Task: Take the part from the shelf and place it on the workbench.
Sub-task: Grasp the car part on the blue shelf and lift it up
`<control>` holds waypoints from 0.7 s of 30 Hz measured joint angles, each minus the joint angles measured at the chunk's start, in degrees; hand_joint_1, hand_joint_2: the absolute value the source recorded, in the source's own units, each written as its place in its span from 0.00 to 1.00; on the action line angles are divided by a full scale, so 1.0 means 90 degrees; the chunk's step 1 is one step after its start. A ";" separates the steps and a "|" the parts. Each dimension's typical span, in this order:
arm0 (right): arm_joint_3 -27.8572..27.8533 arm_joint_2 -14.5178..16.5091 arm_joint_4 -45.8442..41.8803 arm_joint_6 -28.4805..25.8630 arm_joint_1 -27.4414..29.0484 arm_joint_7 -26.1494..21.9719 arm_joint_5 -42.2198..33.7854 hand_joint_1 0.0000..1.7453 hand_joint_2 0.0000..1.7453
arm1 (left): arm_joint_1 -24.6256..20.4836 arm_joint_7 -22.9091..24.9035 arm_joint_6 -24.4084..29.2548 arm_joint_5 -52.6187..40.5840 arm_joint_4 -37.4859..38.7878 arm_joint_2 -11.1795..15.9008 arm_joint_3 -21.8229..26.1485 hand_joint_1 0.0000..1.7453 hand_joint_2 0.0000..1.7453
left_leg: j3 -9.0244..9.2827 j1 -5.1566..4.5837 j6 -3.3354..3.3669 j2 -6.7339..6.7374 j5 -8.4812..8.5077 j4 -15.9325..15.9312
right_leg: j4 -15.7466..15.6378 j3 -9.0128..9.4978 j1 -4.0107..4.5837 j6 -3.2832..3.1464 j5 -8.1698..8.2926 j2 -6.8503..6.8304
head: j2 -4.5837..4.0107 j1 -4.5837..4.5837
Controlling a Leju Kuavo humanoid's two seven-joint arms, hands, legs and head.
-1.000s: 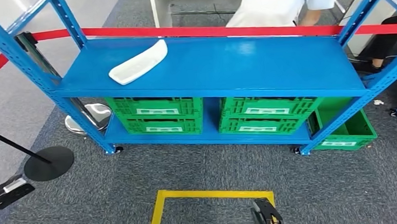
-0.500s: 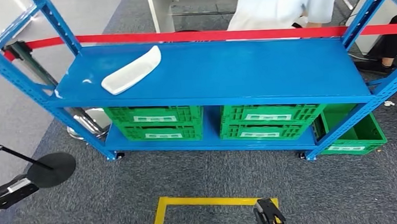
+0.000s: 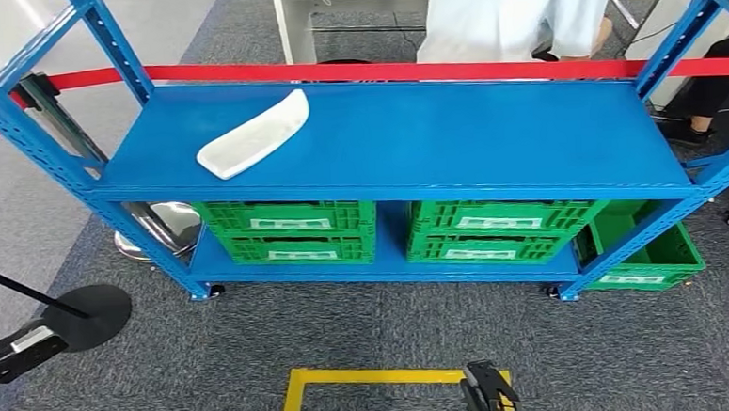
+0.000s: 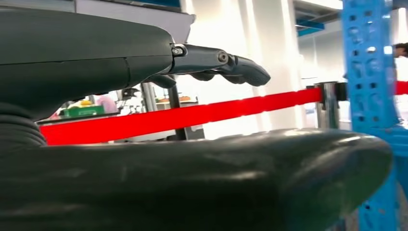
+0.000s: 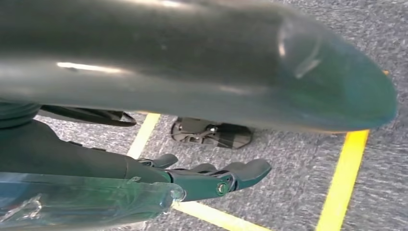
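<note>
White part point(image 3: 254, 134) upper left of frame, on shelf point(image 3: 451, 135) top. Prob. light, stiff, smooth plastic; grab mid-length across width. Left hand point(image 4: 144, 120), right hand point(image 5: 202, 178): fingers apart, empty.

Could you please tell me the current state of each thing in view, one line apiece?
White part: lying flat on the shelf's top level, untouched.
Blue shelf: standing, with only the part on its top level.
Green crates: stacked in pairs on the bottom level.
Red barrier tape: stretched behind the shelf.
Left hand: open, holding nothing.
Right hand: open, holding nothing, above the floor.
</note>
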 joint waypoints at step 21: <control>-0.0005 0.0000 -0.0001 0.0002 0.0014 0.0006 -0.0006 0.00 0.00 | -0.0053 0.0000 -0.0038 0.0000 0.0027 0.0065 -0.0077 0.00 0.00 | -0.0725 -0.0039 -0.0249 0.0006 -0.0798 0.1698 | -0.0167 0.0069 0.0007 -0.0292 0.0147 -0.0035 | -0.0001 -0.0017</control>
